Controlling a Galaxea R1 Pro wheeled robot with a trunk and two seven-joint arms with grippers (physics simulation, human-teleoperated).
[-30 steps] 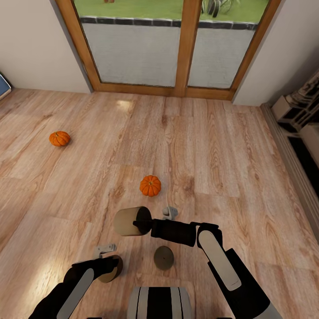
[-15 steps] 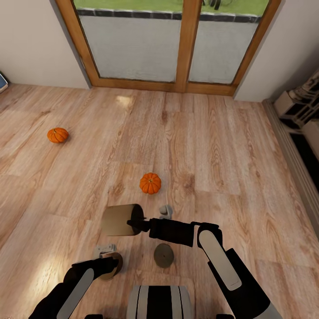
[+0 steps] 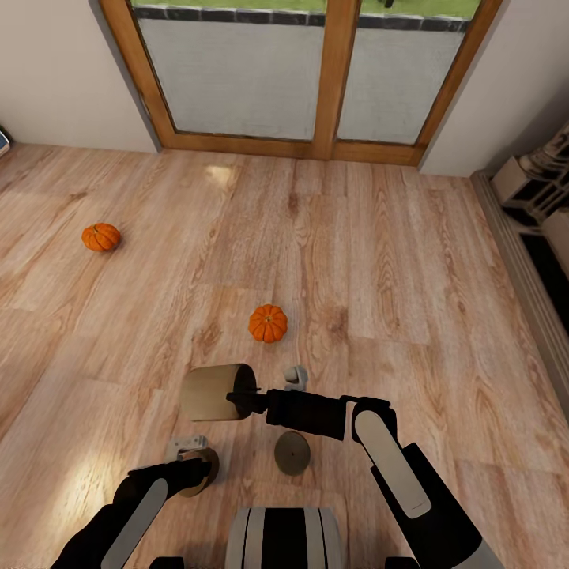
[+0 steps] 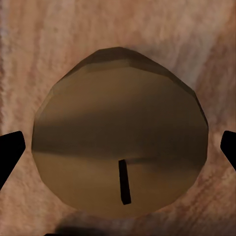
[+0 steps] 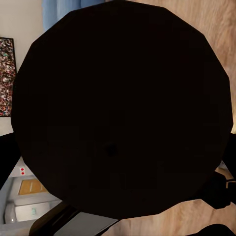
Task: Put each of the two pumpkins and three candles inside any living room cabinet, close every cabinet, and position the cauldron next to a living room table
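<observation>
Two orange pumpkins lie on the wood floor, one (image 3: pixel 269 323) just ahead of my arms, the other (image 3: pixel 100 237) far left. My right gripper (image 3: pixel 246 400) is shut on a tan candle (image 3: pixel 210 393), held sideways above the floor; the right wrist view has its dark end (image 5: pixel 120 105) close up. A second candle (image 3: pixel 292 453) stands on the floor under my right forearm. A third candle (image 3: pixel 199 472) (image 4: pixel 118 132) sits between the spread fingers (image 4: pixel 11 152) of my left gripper (image 3: pixel 192 465), with small gaps at both sides.
A wood-framed glass door (image 3: pixel 328 79) closes the far side, with pale walls either side. A white shelf unit (image 3: pixel 537 186) and a dark strip run along the right edge. My trunk (image 3: pixel 284 541) is at the bottom.
My right gripper has carried its candle a little to the left. The head camera has tilted slightly, shifting the whole floor. The left arm has held still.
</observation>
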